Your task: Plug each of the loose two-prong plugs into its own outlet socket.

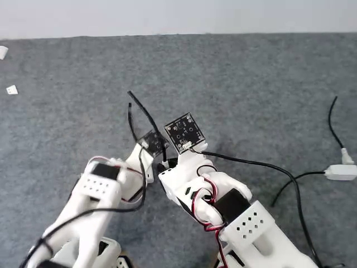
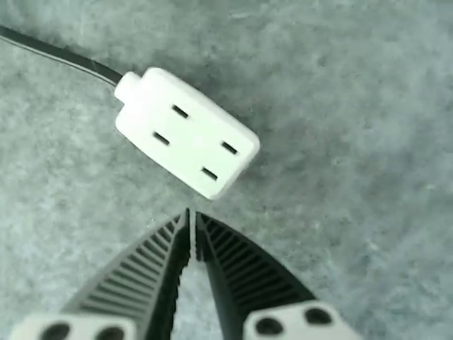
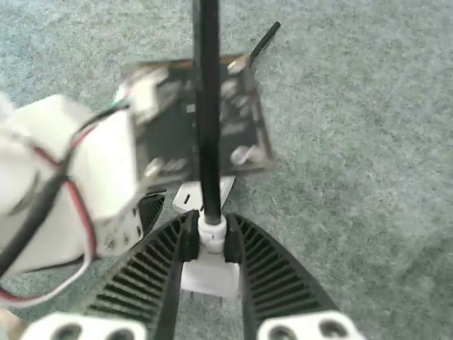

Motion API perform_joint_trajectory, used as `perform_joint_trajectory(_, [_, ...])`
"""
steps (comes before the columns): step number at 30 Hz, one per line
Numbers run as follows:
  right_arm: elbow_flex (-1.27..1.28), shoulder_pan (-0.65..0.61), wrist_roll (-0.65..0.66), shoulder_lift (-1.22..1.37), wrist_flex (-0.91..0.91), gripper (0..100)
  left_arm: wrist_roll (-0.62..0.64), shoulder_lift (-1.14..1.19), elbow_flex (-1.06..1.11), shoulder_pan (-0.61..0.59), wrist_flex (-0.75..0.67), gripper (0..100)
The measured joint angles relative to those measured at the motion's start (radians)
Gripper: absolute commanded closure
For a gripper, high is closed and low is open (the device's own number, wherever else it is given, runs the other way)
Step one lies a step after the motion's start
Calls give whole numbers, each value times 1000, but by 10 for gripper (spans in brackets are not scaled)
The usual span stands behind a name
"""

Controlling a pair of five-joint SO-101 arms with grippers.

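A white outlet block (image 2: 187,142) with two pairs of slots lies flat on the grey carpet, its black cord (image 2: 56,53) leading away. My left gripper (image 2: 191,216) hovers just short of the block's near corner, shut with nothing between its fingers. My right gripper (image 3: 207,227) is shut on a white two-prong plug (image 3: 205,273), and the plug's black cord (image 3: 207,106) rises straight out from between the fingers. In the high view both arms meet at mid table, and the black cord (image 1: 146,117) sticks out beyond them.
The left arm's wrist camera board (image 3: 195,113) sits close in front of my right gripper. Another white plug (image 1: 340,172) with black cords lies at the far right of the carpet. Two small white scraps (image 1: 11,89) lie at the far left.
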Motion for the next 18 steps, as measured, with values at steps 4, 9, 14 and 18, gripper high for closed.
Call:
perform_joint_trajectory(4, [0, 0, 0, 0, 0, 990, -12, -28, 14, 3, -2, 985])
perform_joint_trajectory(9, [0, 0, 0, 0, 0, 990, -55, -29, 14, 3, -3, 985])
perform_joint_trajectory(14, [0, 0, 0, 0, 0, 990, -118, -35, 35, 8, -3, 986])
perform_joint_trajectory(18, [0, 0, 0, 0, 0, 990, -135, -57, 52, 12, -5, 986])
